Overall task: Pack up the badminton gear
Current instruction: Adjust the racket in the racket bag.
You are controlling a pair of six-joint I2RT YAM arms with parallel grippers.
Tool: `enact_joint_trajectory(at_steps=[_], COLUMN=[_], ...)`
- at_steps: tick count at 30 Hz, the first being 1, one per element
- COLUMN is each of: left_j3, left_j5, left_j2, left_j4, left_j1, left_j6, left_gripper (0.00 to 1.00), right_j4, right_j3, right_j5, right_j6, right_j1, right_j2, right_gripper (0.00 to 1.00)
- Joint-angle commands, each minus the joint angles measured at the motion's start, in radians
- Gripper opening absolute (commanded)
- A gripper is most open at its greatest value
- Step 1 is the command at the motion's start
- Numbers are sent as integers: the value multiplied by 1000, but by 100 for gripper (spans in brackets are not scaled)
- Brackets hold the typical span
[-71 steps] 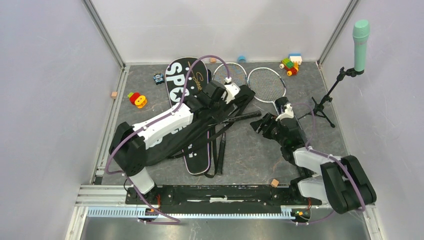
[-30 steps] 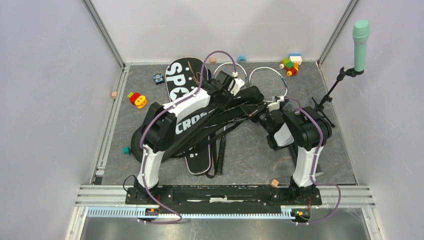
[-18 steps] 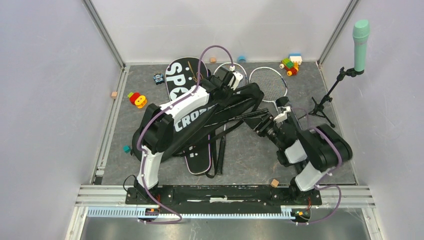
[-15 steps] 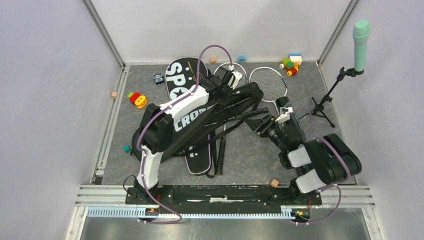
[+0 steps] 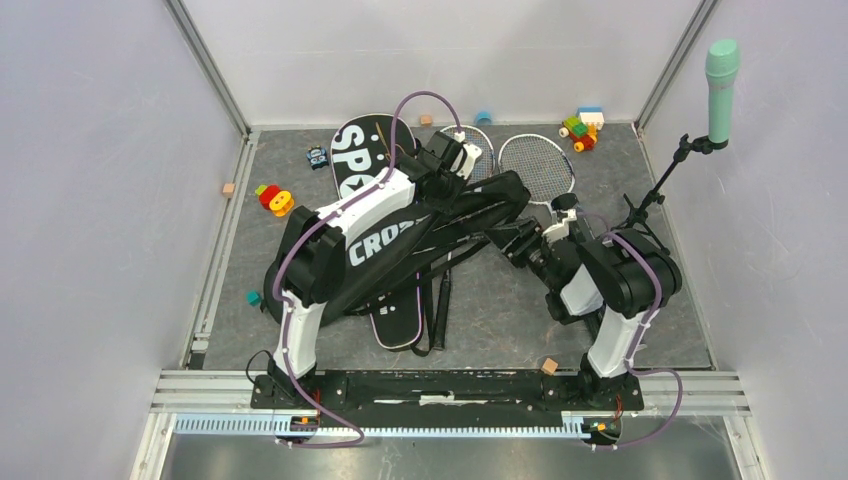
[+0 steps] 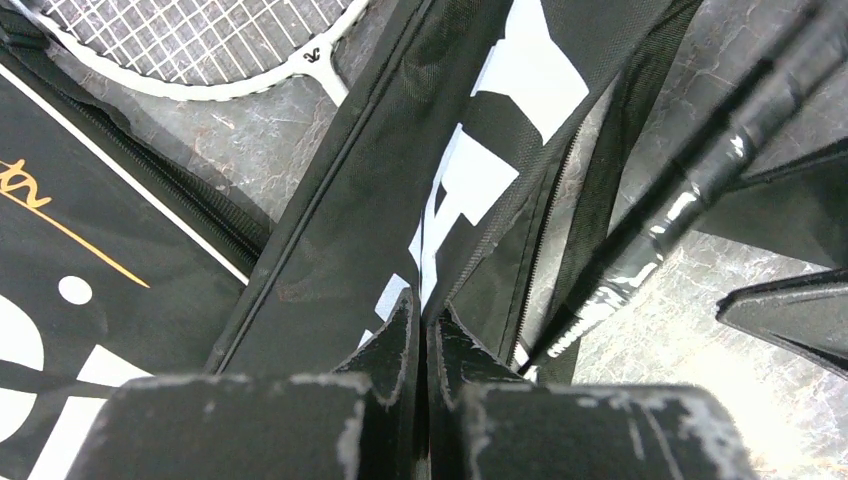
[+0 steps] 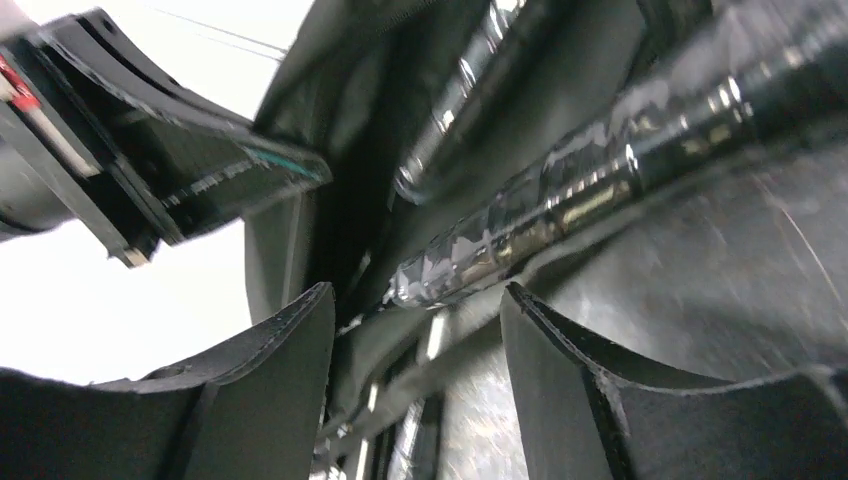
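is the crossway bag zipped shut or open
Open: on the CROSSWAY bag the zipper edges gape apart, and the left gripper pinches fabric beside the gap.

Your top view looks steeply down from above and behind the arm bases and takes in the whole bench [image 5: 500, 310]. Your left wrist camera sits close, facing down past the left end effector [image 6: 420, 312] onto the CROSSWAY bag [image 6: 380, 180]. Your right wrist camera is closer still and blurred, facing out through the right end effector [image 7: 418, 295]. Both wrist views share the bag's open edge and the glossy racket handle [image 6: 700, 165], which lie mid-bench in your top view.
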Motion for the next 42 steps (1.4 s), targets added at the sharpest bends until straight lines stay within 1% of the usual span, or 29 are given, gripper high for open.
enact_joint_trajectory(at_steps=[1, 3, 6, 10, 12, 15, 16, 19, 20, 23, 28, 32, 34, 36, 42], left_j3=[67, 69, 69, 72, 74, 90, 98, 109, 109, 107, 101, 90, 86, 81, 75], left_j5=[65, 107, 164, 206, 195, 108, 105, 118, 117, 139, 166, 180, 201, 209, 230], left_j2=[-42, -43, -47, -59, -63, -55, -51, -48, -48, -49, -50, -64, -74, -79, -86], left_j4=[8, 6, 3, 2, 2, -6, -10, -4, -1, -4, -20, -21, -21, -21, -12], left_j1=[2, 2, 2, 2, 2, 4, 6, 12, 12, 12, 12, 12, 12, 12, 12], left_j6=[-49, -53, -64, -75, -81, -94, -95, -116, -120, -117, -114, -114, -116, -119, -125], left_gripper=[2, 2, 2, 2, 2, 2, 2, 2, 2, 2, 2, 2, 2, 2, 2], right_j4=[130, 106, 94, 56, 36, 23, 11, -80, -87, 1, 15, -17, -17, 12, 99], right_j3=[80, 106, 137, 156, 153, 105, 89, 70, 65, 62, 127, 162, 165, 168, 166], right_j5=[15, 29, 37, 50, 47, 46, 52, 86, 96, 101, 122, 160, 181, 181, 141], right_j6=[41, 36, 37, 23, 14, 4, -2, -47, -52, -34, -14, -3, 15, 36, 49], right_j1=[-3, -3, -4, -1, -1, -1, -1, -1, 0, -2, -2, -4, -7, -8, -8], right_j2=[45, 62, 89, 99, 92, 60, 47, 11, 9, 25, 37, 41, 48, 61, 72], right_gripper=[66, 61, 50, 48, 48, 51, 51, 54, 55, 58, 62, 63, 58, 49, 7])
